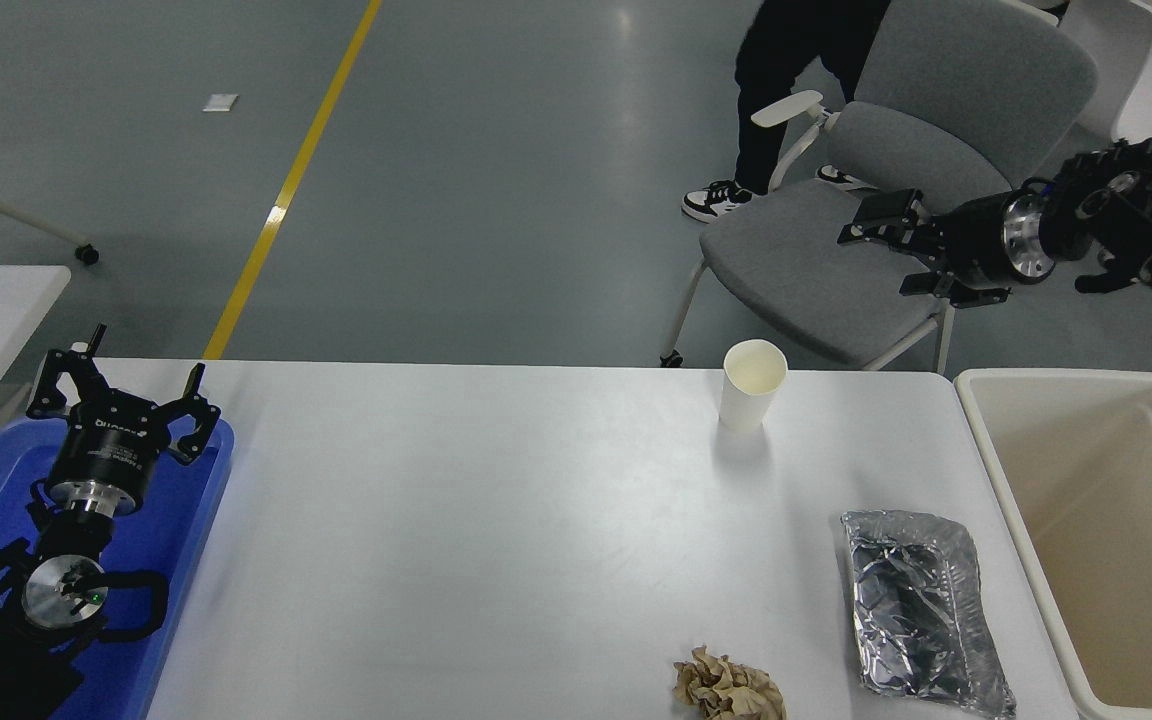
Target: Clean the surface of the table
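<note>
White table surface bears cup, foil.

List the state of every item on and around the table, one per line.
paper cup: upright, open, looks empty
foil tray: lying flat, crumpled
brown paper wad: crumpled
beige bin: open, nothing seen inside
right gripper: open, raised, holding nothing
left gripper: open, parked over blue tray
table surface: uncleared
</note>
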`<move>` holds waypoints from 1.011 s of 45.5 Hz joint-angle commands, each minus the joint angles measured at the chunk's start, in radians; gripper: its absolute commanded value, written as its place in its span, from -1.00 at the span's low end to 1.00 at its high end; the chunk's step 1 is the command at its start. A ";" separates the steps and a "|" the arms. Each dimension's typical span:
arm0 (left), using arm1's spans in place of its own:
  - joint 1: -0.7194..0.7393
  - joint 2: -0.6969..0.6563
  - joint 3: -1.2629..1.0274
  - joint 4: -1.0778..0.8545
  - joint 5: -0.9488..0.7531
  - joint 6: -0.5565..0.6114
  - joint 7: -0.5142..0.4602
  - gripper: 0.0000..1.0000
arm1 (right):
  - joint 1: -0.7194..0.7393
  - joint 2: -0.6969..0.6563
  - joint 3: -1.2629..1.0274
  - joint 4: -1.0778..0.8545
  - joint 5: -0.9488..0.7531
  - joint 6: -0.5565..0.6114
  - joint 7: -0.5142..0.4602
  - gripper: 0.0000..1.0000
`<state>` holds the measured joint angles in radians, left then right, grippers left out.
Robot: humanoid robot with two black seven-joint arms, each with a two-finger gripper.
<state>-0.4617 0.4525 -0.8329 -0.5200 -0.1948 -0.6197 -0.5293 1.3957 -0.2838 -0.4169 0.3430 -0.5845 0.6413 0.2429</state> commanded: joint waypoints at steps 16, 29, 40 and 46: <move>0.000 0.000 0.000 0.000 0.000 0.000 0.000 1.00 | -0.110 0.207 -0.158 -0.021 -0.123 -0.247 0.009 0.95; 0.000 0.000 0.000 0.000 0.000 0.000 0.000 1.00 | -0.181 0.226 -0.183 -0.114 -0.123 -0.310 0.009 0.88; 0.000 0.000 0.000 0.000 0.000 0.000 0.000 1.00 | -0.222 0.236 -0.186 -0.180 -0.124 -0.330 0.009 0.75; 0.000 0.000 0.000 0.000 0.000 0.000 0.000 1.00 | -0.241 0.236 -0.186 -0.182 -0.133 -0.359 0.009 0.72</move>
<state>-0.4618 0.4525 -0.8329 -0.5200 -0.1948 -0.6197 -0.5293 1.1954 -0.0548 -0.5969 0.1960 -0.7072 0.3246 0.2515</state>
